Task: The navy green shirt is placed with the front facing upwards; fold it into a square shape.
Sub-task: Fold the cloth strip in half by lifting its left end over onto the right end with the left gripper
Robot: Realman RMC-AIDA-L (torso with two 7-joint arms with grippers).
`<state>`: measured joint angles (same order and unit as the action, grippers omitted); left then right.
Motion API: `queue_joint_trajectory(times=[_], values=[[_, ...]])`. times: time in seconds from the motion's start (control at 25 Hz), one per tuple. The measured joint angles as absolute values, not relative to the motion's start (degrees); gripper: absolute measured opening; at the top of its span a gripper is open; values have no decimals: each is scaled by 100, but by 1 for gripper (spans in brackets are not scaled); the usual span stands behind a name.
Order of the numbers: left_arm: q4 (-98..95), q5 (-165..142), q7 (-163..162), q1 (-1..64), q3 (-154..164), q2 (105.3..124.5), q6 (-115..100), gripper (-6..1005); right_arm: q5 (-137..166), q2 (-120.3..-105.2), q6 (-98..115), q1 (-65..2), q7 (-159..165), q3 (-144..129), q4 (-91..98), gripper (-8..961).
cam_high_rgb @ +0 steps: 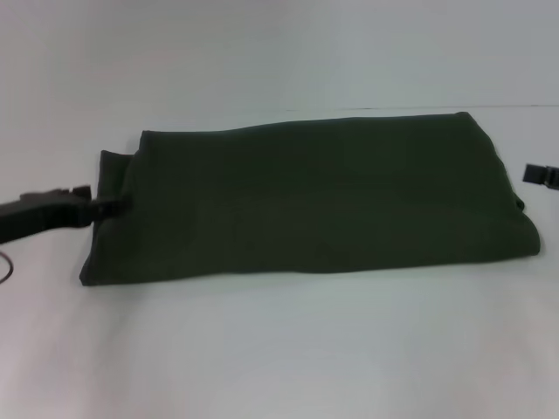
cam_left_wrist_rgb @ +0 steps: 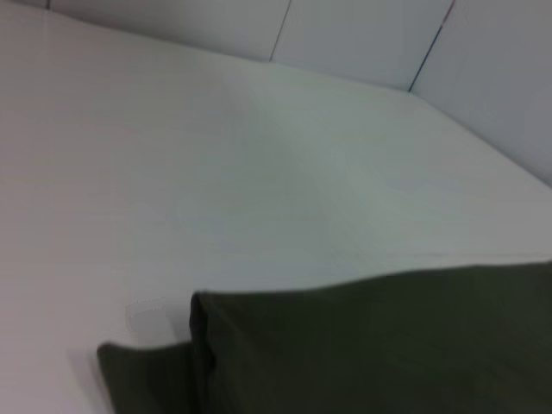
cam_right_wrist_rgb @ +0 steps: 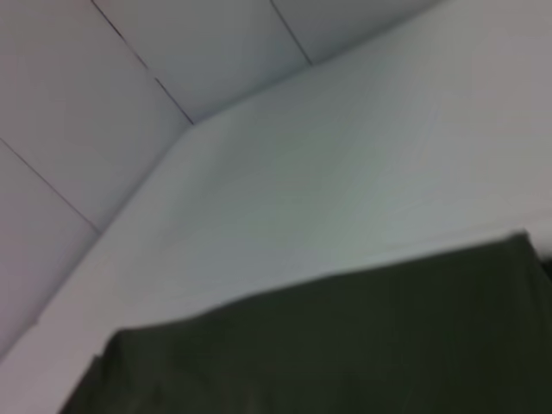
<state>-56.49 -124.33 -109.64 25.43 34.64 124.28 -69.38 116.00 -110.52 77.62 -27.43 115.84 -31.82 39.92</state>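
The navy green shirt (cam_high_rgb: 314, 201) lies flat on the white table as a long folded band, plain side up, with no lettering showing. Its left end has a lower layer sticking out a little past the upper fold. My left gripper (cam_high_rgb: 109, 207) reaches in from the left and hovers above that left edge. My right gripper (cam_high_rgb: 540, 175) shows only as a dark tip at the right border, just off the shirt's right end and apart from it. Both wrist views show the shirt's (cam_left_wrist_rgb: 371, 345) far edge (cam_right_wrist_rgb: 345, 345) against bare table.
The white table (cam_high_rgb: 279, 349) spreads wide in front of and behind the shirt. Pale wall panels (cam_left_wrist_rgb: 362, 34) rise at the table's far side. A dark cable loop (cam_high_rgb: 5, 266) hangs near the left arm.
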Motion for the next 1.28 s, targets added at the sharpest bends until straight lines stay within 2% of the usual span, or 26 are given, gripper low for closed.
queue_joint_trajectory(times=[0.16,0.6,1.28], values=[[-5680,-12464,-10884,2338,3458,12433,-7084,822,11960,-10971,7754,-2714,11799,-3165,3982,781],[-5770,-12888,-10916,1985,3319,12434,-7462,818,12118,-10982,7566,-2828,11858,-3146,3962,777],[-5387,-13070,-10885,2100,3383,12419,-7277,818,12119,-11007,7532,-2851,11874,-3128,3952,772]])
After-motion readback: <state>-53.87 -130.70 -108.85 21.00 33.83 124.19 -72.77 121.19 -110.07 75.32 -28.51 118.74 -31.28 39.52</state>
